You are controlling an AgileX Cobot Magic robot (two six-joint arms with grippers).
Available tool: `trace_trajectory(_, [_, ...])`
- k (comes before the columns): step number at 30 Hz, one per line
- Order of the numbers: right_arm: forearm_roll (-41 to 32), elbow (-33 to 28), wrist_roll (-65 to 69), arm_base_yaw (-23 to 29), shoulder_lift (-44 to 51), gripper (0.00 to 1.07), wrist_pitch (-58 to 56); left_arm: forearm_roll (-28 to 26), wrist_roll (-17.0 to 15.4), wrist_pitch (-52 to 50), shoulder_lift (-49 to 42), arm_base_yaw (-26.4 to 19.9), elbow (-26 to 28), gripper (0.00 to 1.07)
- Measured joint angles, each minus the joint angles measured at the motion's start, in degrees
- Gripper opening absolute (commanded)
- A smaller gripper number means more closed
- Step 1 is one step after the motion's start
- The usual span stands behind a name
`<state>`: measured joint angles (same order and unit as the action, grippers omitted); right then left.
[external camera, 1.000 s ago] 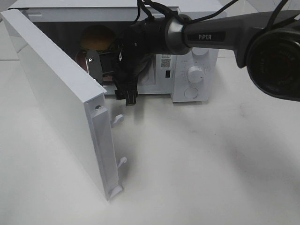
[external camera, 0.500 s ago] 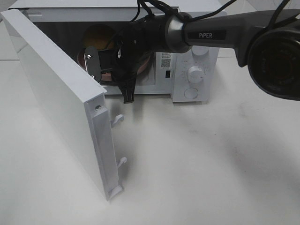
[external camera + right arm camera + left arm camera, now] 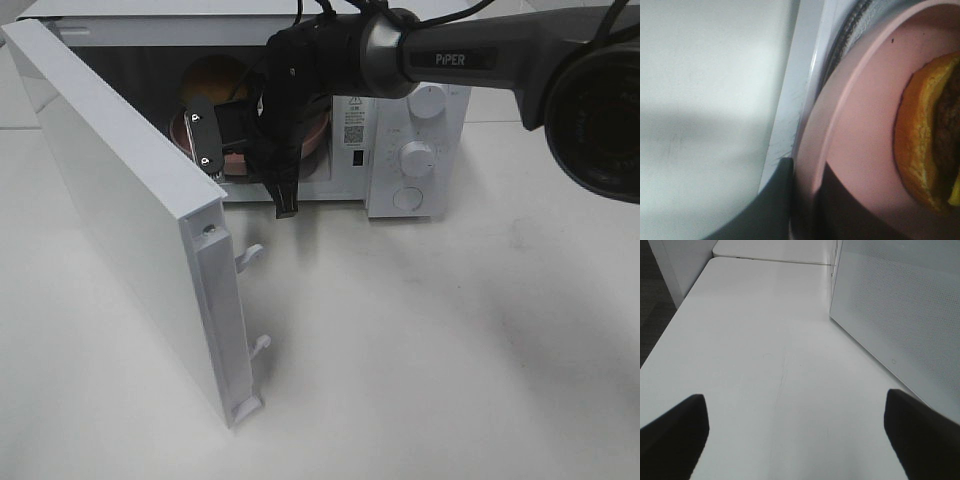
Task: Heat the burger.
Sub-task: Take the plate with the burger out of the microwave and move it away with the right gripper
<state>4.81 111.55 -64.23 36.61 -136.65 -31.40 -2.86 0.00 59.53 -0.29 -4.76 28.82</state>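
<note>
The right gripper [image 3: 205,140] is closed on the plate's [image 3: 860,125] rim. The burger [image 3: 210,80] looks light and soft and could slide; carry by the plate, level.

The left gripper [image 3: 795,432] hangs wide, empty.

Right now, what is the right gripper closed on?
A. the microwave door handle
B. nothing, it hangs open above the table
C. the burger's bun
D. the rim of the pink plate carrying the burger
D: the right gripper pinches the pink plate's rim at the microwave opening, with the burger lying on the plate untouched.
</note>
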Motion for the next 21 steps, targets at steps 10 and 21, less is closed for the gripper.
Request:
trace_trajectory(10, [-8.42,-5.84,-17.53,-0.52,4.3,0.0,-0.69,0.0,0.0,0.0,0.0,0.0,0.0,0.87])
trace_trajectory(21, [-11.75,-16.84,-26.87,-1.15,10.6,0.0,4.41,0.0,0.0,0.0,0.0,0.0,0.0,0.87])
